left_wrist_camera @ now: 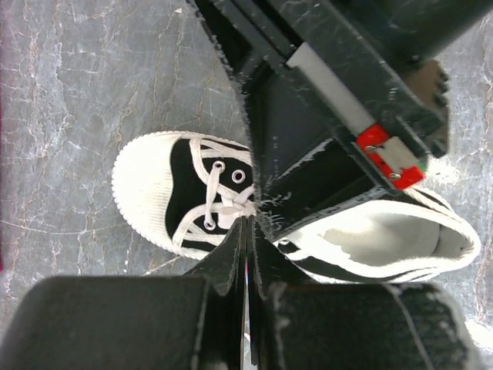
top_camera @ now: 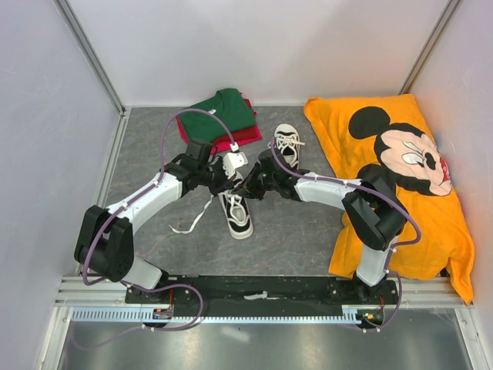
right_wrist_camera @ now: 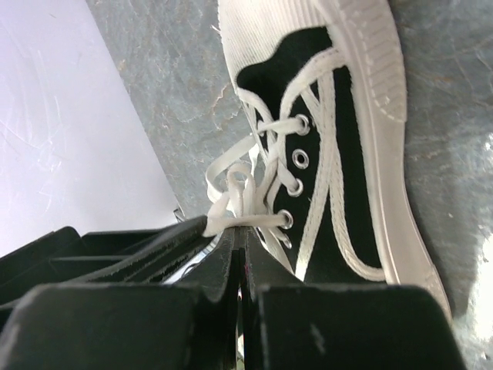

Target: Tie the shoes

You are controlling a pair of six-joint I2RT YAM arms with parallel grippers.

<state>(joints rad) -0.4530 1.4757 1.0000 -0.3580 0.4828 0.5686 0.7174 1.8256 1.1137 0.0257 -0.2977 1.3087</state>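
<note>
Two black shoes with white toe caps are on the grey table. The near shoe (top_camera: 240,220) lies between the arms, heel toward the bases; the other shoe (top_camera: 286,143) stands farther back. My left gripper (top_camera: 225,183) and right gripper (top_camera: 248,187) meet tip to tip over the near shoe's laces. In the left wrist view the left gripper (left_wrist_camera: 248,220) is shut at the lace crossing (left_wrist_camera: 231,208), beside the toe cap (left_wrist_camera: 146,193). In the right wrist view the right gripper (right_wrist_camera: 239,231) is shut, with a taut lace (right_wrist_camera: 246,220) running from an eyelet across its tips. A loose lace end (top_camera: 190,221) trails left.
Folded green and red clothes (top_camera: 219,116) lie at the back. An orange Mickey Mouse shirt (top_camera: 400,177) covers the right side. White walls close in the table on three sides. A metal rail (top_camera: 262,308) runs along the near edge.
</note>
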